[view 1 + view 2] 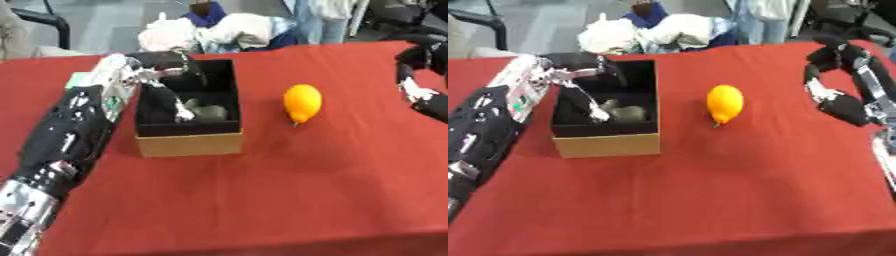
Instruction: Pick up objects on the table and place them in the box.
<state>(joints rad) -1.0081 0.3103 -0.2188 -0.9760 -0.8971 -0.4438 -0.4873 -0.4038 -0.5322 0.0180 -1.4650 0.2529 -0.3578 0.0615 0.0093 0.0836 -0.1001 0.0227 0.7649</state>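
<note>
A yellow lemon [302, 102] lies on the red tablecloth, to the right of an open cardboard box [188, 143] with a black lining. My left arm comes in from the lower left. Its left hand [163, 102] reaches down inside the box, open, with the fingers pointing mostly sideways, to the right. A grey rounded object [211, 112] lies on the box floor just right of the fingertips, apart from them or barely touching. My right hand [834, 102] hovers over the table's right edge, open with relaxed, slightly bent fingers, holding nothing.
Beyond the table's far edge there is a heap of white and blue cloth [219, 30]. A dark chair arm [44, 20] shows at the upper left. The red cloth [262, 190] spreads in front of the box and the lemon.
</note>
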